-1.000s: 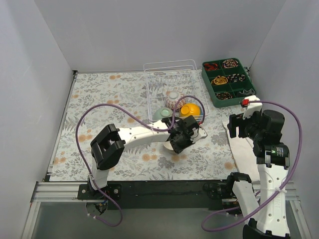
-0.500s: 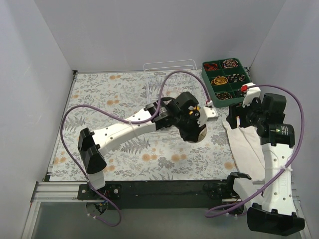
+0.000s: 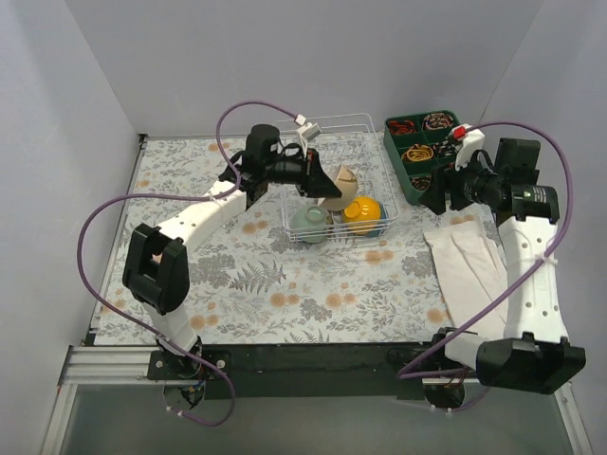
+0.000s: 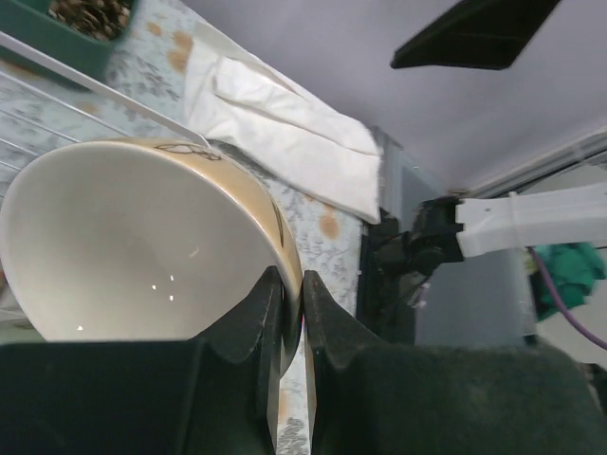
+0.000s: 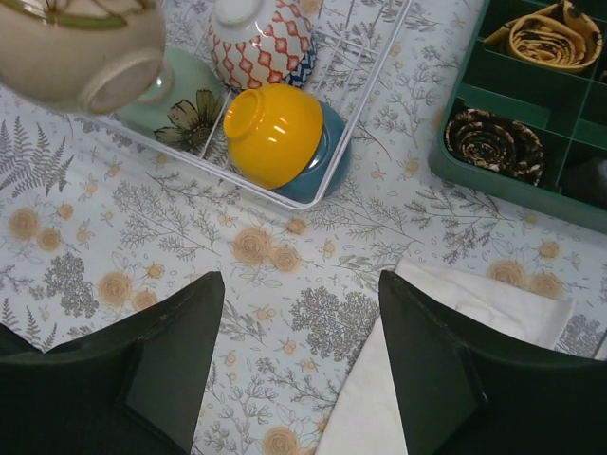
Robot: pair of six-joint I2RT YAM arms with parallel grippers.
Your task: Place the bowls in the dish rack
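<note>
My left gripper is shut on the rim of the cream bowl and holds it tilted above the white wire dish rack. In the left wrist view one finger is inside the bowl and the other outside. In the rack are the mint green bowl, the red-and-white patterned bowl, and the orange-yellow bowl upside down on the blue bowl. The blue-patterned bowl does not show clearly. My right gripper is open and empty above the mat, right of the rack.
A dark green compartmented tray of small items stands to the right of the rack. A folded white cloth lies at the front right on the floral mat. Grey walls close off the back and both sides.
My left arm has carried the cream bowl from the mat in front of the rack up and back over the rack. My right arm has swung back toward the green tray.
</note>
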